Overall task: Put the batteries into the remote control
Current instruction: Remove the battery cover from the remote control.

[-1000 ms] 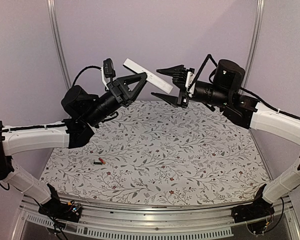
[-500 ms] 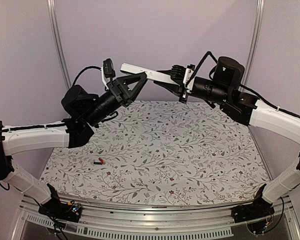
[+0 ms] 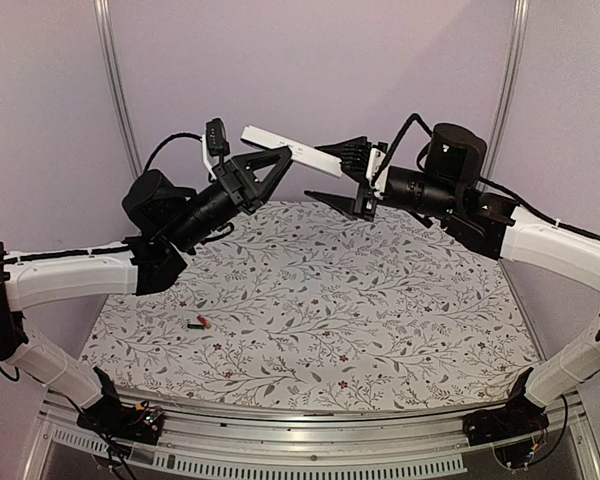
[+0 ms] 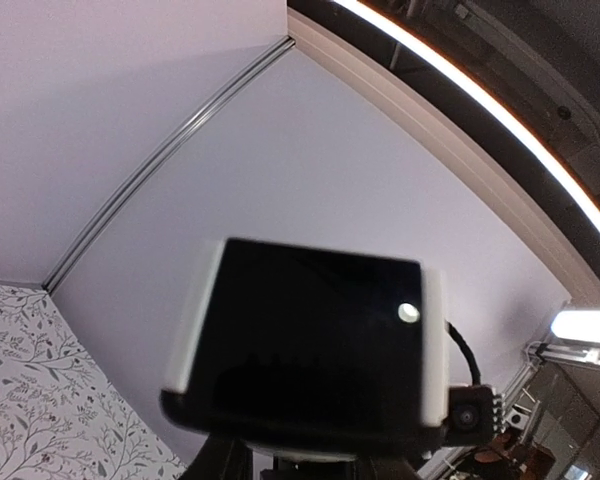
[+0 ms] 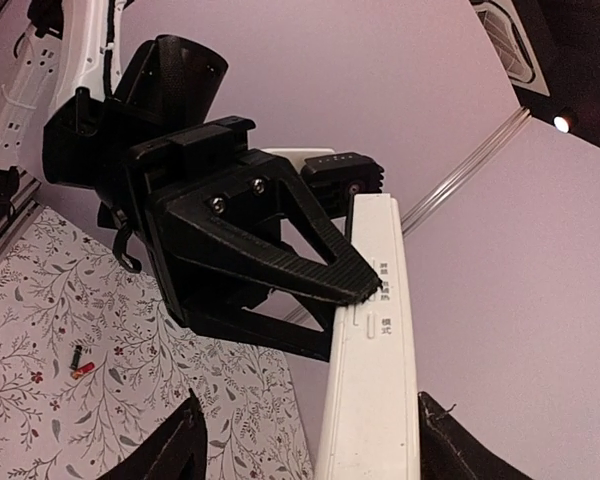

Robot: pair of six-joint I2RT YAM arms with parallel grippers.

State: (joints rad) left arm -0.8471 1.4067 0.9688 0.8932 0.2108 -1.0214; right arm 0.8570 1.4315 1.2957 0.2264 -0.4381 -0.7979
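My left gripper (image 3: 283, 158) is shut on the white remote control (image 3: 285, 148) and holds it high above the table's far edge. In the right wrist view its fingers (image 5: 360, 285) pinch the remote (image 5: 375, 400) from the side. The remote's black end (image 4: 310, 340) fills the left wrist view. My right gripper (image 3: 317, 172) is open, with its jaws wide apart on either side of the remote's free end, not touching it. Two small batteries, one red and one dark, lie on the table at the left. They also show in the right wrist view (image 5: 80, 363).
The table carries a floral cloth (image 3: 360, 300). Pale walls and metal corner posts (image 3: 115, 80) close in the back and the sides. Both arms reach over the table's far half.
The left gripper stayed in place, with the remote's end between the right jaws. Half a second ago the right jaws were closed in on it; now they stand wide apart.
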